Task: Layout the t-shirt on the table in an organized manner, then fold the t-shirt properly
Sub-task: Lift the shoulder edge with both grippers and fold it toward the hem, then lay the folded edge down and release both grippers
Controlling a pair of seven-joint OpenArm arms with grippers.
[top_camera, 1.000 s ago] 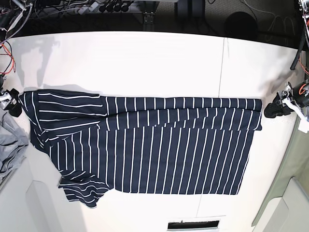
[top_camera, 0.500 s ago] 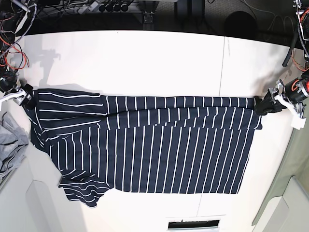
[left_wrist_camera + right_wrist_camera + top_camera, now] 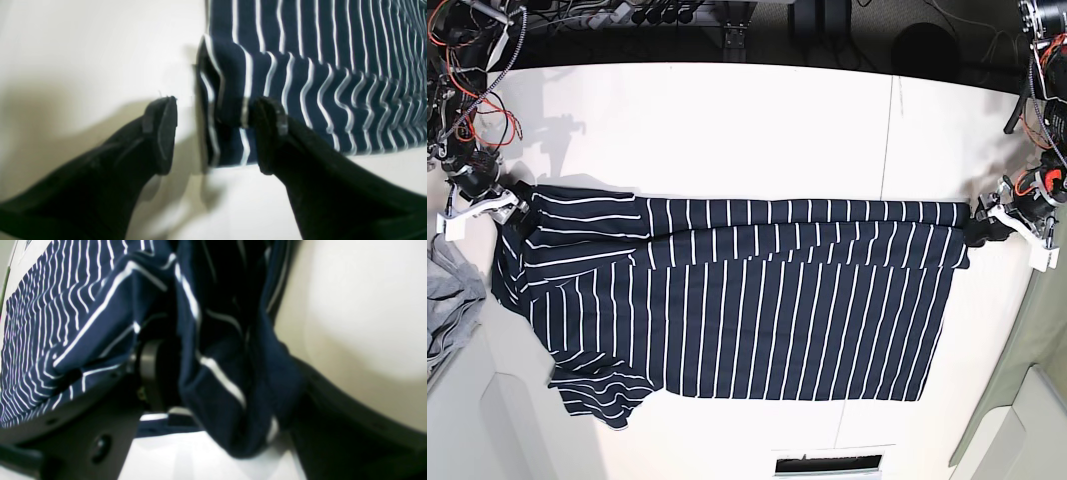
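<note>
Moving in on the t-shirt [image 3: 727, 290], spread mid-desk [image 3: 727, 120]: left gripper [image 3: 213, 133] at 3 o'clock, now splayed astride the hem corner; right gripper [image 3: 213, 380] at 9, bunched cloth between its jaws, grip unclear.

The t-shirt [image 3: 727, 300] lies spread across the white table [image 3: 757, 130], its far edge folded into a long band. The left gripper [image 3: 983, 222] sits at the band's right end, the right gripper [image 3: 507, 203] at its left end. A grey cloth [image 3: 449, 300] lies left.
</note>
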